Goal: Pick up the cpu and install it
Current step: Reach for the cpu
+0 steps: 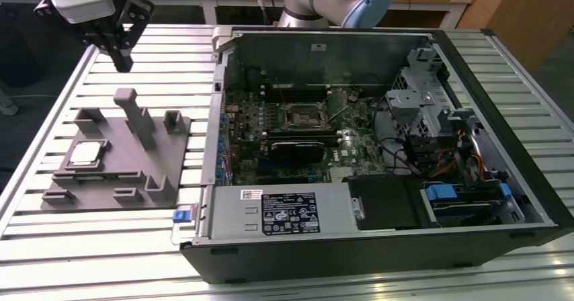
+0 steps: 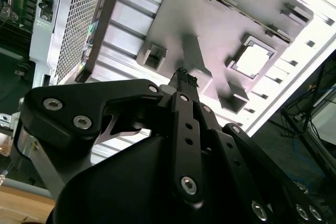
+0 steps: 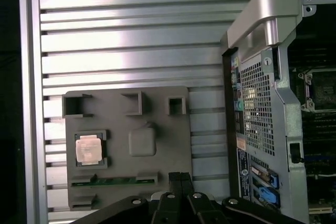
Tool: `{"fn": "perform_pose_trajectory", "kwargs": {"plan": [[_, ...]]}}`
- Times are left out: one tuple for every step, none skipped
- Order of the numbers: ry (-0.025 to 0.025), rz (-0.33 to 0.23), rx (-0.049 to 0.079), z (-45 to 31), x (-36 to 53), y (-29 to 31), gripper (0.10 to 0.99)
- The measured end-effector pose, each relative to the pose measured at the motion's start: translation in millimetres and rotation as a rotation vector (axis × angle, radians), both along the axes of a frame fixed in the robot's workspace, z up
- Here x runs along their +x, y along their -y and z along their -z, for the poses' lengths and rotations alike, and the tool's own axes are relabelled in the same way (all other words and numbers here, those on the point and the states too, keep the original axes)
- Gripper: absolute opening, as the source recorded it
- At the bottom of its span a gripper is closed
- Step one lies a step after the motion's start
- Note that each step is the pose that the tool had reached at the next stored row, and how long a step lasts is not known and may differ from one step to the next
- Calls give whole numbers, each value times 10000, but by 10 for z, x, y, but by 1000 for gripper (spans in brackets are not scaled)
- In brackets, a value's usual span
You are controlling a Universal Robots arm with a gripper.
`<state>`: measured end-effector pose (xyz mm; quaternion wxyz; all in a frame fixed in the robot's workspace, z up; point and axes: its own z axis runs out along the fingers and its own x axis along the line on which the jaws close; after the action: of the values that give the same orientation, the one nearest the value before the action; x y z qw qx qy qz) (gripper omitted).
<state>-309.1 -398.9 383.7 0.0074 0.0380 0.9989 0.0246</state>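
Currently my end effector [image 1: 123,63] hangs above the bench [image 1: 90,247], fingertips together and empty; the cpu [image 1: 85,154] lies pocketed in the grey fixture [image 1: 126,180], presumably to keep it located.

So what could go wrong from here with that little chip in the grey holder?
1. The cpu lies flat in a pocket of the grey fixture. The gripper, hovering apart from it, may get a poor hold on its thin edges.
2. Upright posts stand close beside that pocket, and the gripper might knock them.
3. The socket sits deep inside the open case, so the gripper could clip a wall going in.
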Motion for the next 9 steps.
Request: {"fn": "perform_pose_trajectory", "kwargs": {"plan": [[-1,0,0,0,-7,0,106],[0,0,0,0,-14,0,106],[-1,0,0,1,-21,0,106],[0,0,0,1,-27,0,106],[0,0,0,1,-34,0,106],[0,0,0,2,-42,0,106],[0,0,0,2,-49,0,106],[-1,0,0,2,-57,0,106],[0,0,0,2,-65,0,106]]}}
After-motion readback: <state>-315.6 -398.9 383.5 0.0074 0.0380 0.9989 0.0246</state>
